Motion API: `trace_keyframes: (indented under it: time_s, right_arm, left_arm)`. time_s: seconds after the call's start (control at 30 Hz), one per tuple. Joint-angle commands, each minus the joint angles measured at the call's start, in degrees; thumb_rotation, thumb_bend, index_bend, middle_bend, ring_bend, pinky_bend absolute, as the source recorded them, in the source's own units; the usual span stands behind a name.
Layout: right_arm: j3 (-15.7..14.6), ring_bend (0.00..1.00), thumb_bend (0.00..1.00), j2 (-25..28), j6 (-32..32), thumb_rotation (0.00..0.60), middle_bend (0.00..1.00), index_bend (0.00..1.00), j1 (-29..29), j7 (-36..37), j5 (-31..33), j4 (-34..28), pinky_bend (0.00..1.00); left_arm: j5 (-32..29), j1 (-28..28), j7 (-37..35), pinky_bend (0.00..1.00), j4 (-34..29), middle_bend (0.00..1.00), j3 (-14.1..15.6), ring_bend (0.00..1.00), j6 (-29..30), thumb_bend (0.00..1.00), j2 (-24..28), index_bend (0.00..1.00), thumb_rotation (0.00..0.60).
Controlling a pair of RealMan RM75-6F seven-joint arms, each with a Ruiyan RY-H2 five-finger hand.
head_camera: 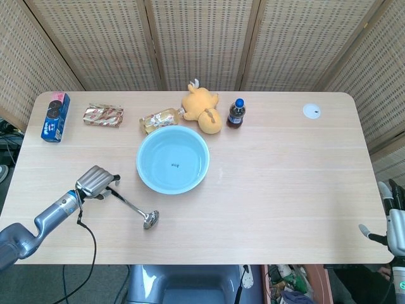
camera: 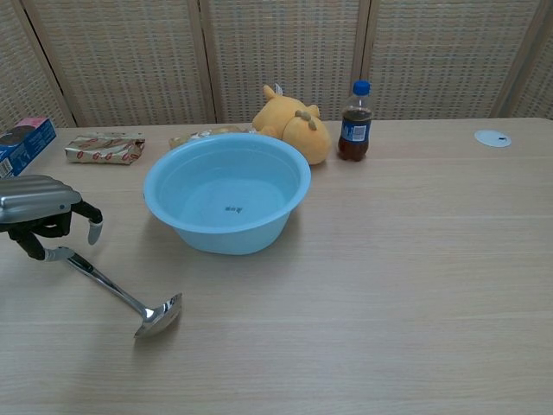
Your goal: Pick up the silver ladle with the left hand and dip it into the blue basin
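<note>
The silver ladle [head_camera: 134, 206] [camera: 121, 294] lies flat on the table, its bowl [camera: 159, 316] toward the front edge and its handle pointing back left. My left hand [head_camera: 96, 181] [camera: 39, 213] hovers over the handle's end and leaves most of the black grip in view. Its fingers curve down on either side of the handle, and the thumb's tip is at its end. The blue basin [head_camera: 173, 159] [camera: 226, 190], holding nothing, sits just right of the hand. My right hand [head_camera: 393, 218] hangs past the table's right front corner with its fingers apart, holding nothing.
Along the back stand a blue biscuit box [head_camera: 56, 117], a red-and-white snack pack [head_camera: 103, 115], a wrapped packet [head_camera: 159, 118], a yellow plush toy [head_camera: 202, 107] and a cola bottle [head_camera: 236, 113]. A white disc [head_camera: 311, 111] lies far right. A cable [head_camera: 85, 235] trails from my left wrist.
</note>
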Motion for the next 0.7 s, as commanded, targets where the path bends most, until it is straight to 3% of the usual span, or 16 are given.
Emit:
trace_keyframes:
  time_s: [0.03, 0.7]
  right_arm:
    - [0.0, 0.00, 0.00, 0.0, -0.1, 0.600, 0.00, 0.00, 0.0, 0.0, 0.0, 0.0, 0.00]
    - [-0.4, 0.00, 0.00, 0.2, -0.5, 0.600, 0.00, 0.00, 0.2, 0.4, -0.2, -0.3, 0.00]
  left_arm:
    - [-0.3, 0.3, -0.7, 1.00, 1.2, 1.00, 0.3, 0.99, 0.2, 0.39, -1.1, 0.44, 0.600]
    - [-0.9, 2.0, -2.5, 1.00, 7.6, 1.00, 2.2, 0.99, 2.3, 0.39, -5.8, 0.44, 0.600]
